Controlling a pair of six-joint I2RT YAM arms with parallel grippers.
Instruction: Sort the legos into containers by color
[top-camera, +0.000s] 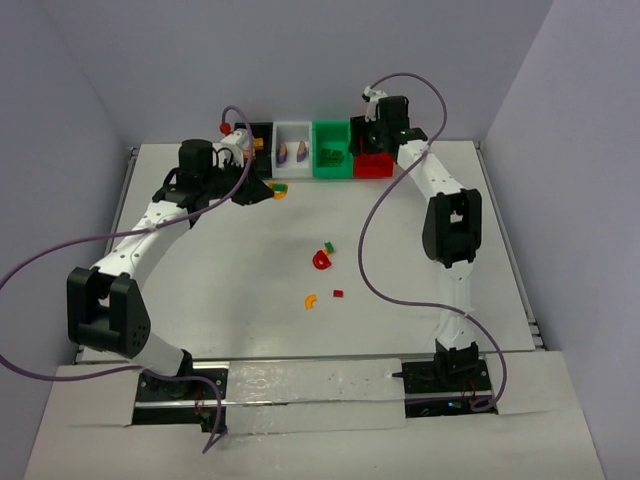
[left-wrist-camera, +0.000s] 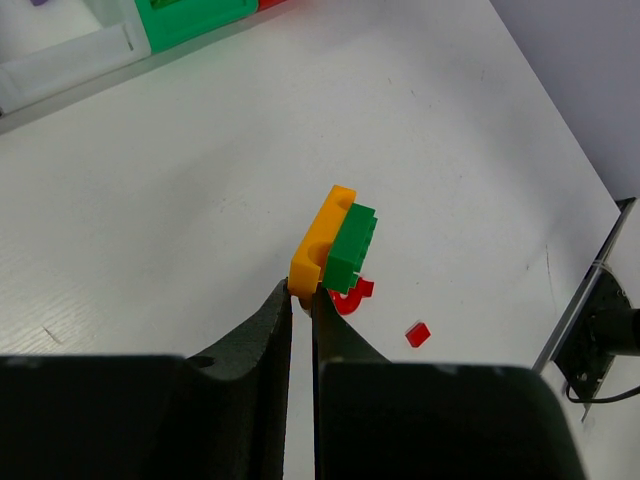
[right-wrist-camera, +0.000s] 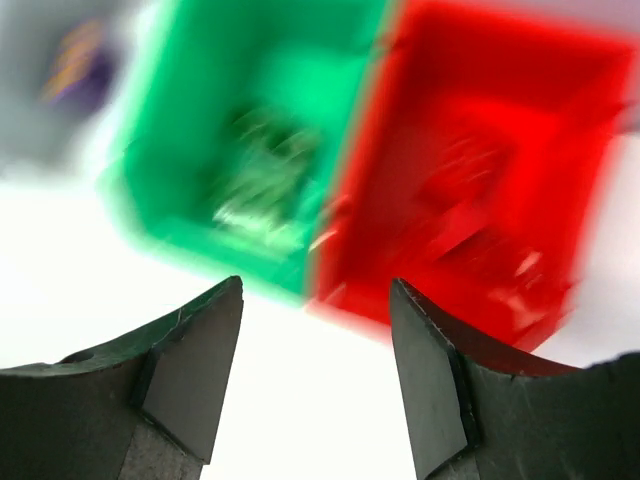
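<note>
Pinching orange-green lego stack (left-wrist-camera: 337, 243) in left fingers (left-wrist-camera: 262, 335), right fingers (right-wrist-camera: 192, 372) spread

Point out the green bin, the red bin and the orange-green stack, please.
green bin (top-camera: 333, 171): top view, on its front wall.
red bin (top-camera: 372, 169): top view, on its front wall.
orange-green stack (left-wrist-camera: 321, 240): left wrist view, on the orange brick's side.

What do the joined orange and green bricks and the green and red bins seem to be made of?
The orange brick and green brick look like hard moulded plastic: even colour, crisp edges, slight sheen. The green bin and red bin are probably plastic too: thin walls, bright colour. Their finish is unclear in the blurred close view.
</note>
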